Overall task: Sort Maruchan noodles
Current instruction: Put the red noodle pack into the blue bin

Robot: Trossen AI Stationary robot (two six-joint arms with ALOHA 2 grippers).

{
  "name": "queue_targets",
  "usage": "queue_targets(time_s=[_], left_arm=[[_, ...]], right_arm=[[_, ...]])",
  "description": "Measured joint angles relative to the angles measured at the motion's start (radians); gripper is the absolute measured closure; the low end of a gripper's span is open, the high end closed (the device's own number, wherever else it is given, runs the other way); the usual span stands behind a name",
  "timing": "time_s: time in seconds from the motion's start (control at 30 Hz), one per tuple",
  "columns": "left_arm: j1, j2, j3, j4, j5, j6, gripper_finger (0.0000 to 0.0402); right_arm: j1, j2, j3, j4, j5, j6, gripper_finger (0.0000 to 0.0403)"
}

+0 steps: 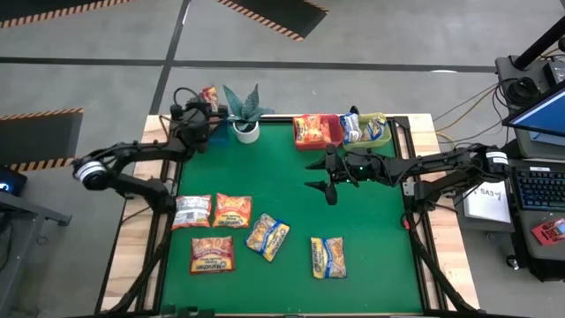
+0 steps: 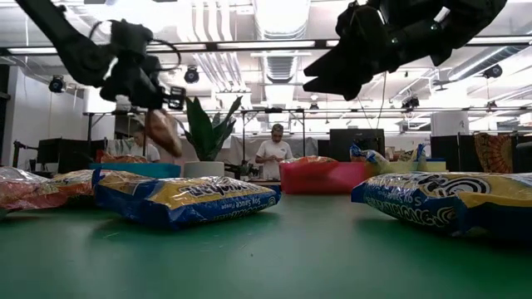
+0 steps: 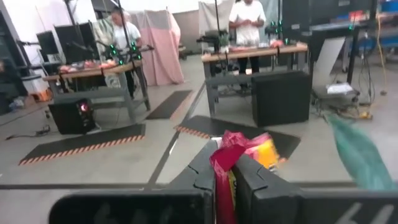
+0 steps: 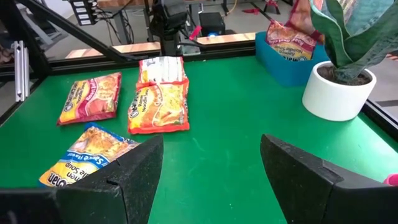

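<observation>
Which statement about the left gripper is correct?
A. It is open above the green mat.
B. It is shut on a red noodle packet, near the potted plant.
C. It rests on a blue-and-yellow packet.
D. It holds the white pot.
B: in the left wrist view the left gripper pinches a red noodle packet, and the high view shows it beside the potted plant.

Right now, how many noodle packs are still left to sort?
Some packs already sit in the red bin and yellow-green bin. The left gripper holds a red pack at the table's back corner. The right gripper hovers open. Five packs remain on the table.
</observation>
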Motion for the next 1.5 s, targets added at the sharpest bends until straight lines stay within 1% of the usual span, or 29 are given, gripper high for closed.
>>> queue_targets(time_s=[0.3, 0.47, 0.6, 0.93, 1.23, 1.37, 1.5], left_arm=[[-0.001, 0.149, 0.044, -0.008, -0.002, -0.043, 0.0401], [-0.001, 0.195, 0.098, -0.009, -0.001, 0.003, 0.0401], [-0.020, 0.218, 0.107, -0.044, -0.002, -0.057, 0.0401], [-0.061, 0.220, 0.031, -0.049, -0.005, -0.178, 0.0401], [-0.124, 0.221, 0.009, -0.067, -0.006, -0.177, 0.0401], [-0.134, 0.221, 0.009, -0.083, -0.051, -0.215, 0.0391], [-0.144, 0.213, 0.009, -0.154, -0.058, -0.274, 0.0371]], right_arm=[[0.000, 0.000, 0.000, -0.002, 0.000, -0.008, 0.0147], [0.000, 0.000, 0.000, -0.002, 0.000, -0.011, 0.0146], [0.000, 0.000, 0.000, -0.003, 0.000, -0.011, 0.0145], [0.000, 0.000, 0.000, -0.024, -0.002, 0.006, 0.0143], [0.000, 0.000, 0.000, -0.021, -0.001, 0.018, 0.0142], [0.000, 0.000, 0.000, -0.021, -0.001, 0.018, 0.0146], [0.000, 0.000, 0.000, -0.021, -0.001, 0.033, 0.0146]])
